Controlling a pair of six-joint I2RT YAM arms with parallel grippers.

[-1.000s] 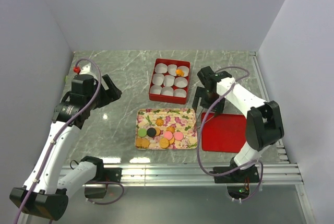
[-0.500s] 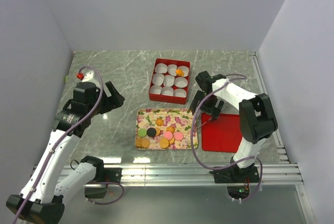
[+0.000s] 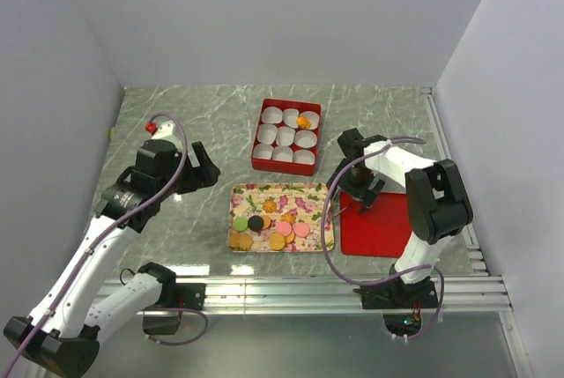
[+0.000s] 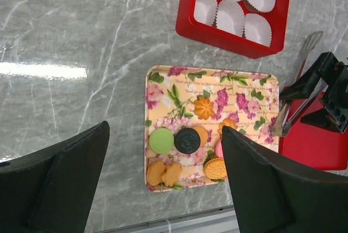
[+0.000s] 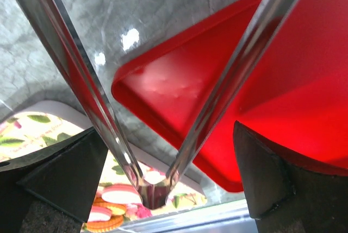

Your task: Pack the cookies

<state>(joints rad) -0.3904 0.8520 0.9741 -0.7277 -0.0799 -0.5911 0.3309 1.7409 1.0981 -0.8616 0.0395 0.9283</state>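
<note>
1. Table [image 3: 203, 122]: grey marble surface. It carries every item listed below.

2. Red lid [image 3: 379, 228]: lies flat at the near right, just right of the tray.

3. Floral tray [image 4: 163, 75]: sits at centre, near side. The cookies [image 4: 187, 140] lie grouped in its near half, several touching or overlapping.

4. Red box [image 4: 217, 35]: stands just beyond the tray and is lined with white paper cups [image 4: 231, 16]. One orange cookie [image 3: 302, 121] sits in the far right cup. The other cups in view are empty, so packing is judged barely begun.

5. Left gripper [image 4: 166, 127]: hovers above the table left of the tray, jaws wide apart, holding nothing.

6. Right gripper [image 5: 166, 128]: low over the far left corner of the lid. Its jaws are spread wide and straddle the tongs. A gap shows at the right finger; contact at the left finger cannot be told.

7. Tongs [image 5: 70, 54]: metal, arms apart, clamped on nothing. The hinge is by the tray's right edge.

8. Handling (judgement): each cookie is light, stiff and brittle. Take hold across opposite edges with light pressure. Lift the uppermost of an overlapping pair first.
</note>
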